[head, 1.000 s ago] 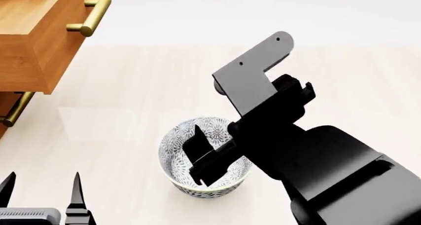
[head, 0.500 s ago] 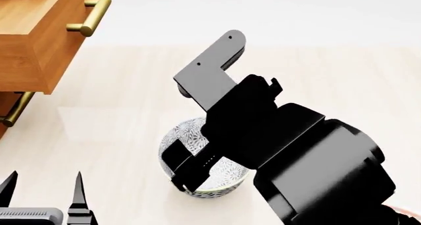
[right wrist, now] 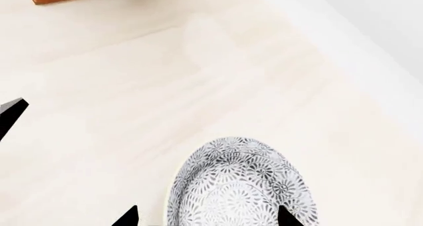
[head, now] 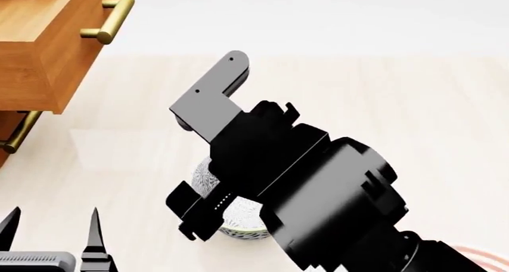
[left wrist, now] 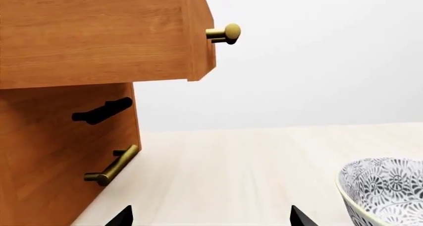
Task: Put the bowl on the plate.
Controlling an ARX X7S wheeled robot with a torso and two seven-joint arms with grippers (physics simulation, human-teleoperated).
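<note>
The bowl [right wrist: 241, 186], white with a dense grey-black floral pattern, stands upright on the pale wooden surface. My right gripper [right wrist: 206, 217] hangs open over it. One fingertip is outside the rim and the other is over the bowl's inside. In the head view the right arm covers most of the bowl [head: 238, 221], and the right gripper [head: 191, 215] reaches past its near-left rim. My left gripper [head: 52, 224] is open at the bottom left and holds nothing; its wrist view shows the bowl [left wrist: 383, 191] off to one side. A thin reddish curved edge [head: 481, 255] peeks from behind the right arm; I cannot tell whether it is the plate.
A wooden cabinet [head: 32, 57] stands at the far left with its top drawer pulled out. Brass handles [head: 107, 18] stick out toward the surface. The cabinet [left wrist: 66, 137] stands close in front of the left gripper [left wrist: 211, 218]. A white wall lies beyond the surface.
My right arm has swung left and toward me, lowering over the bowl and hiding more of it. The left gripper and the bowl have not moved.
</note>
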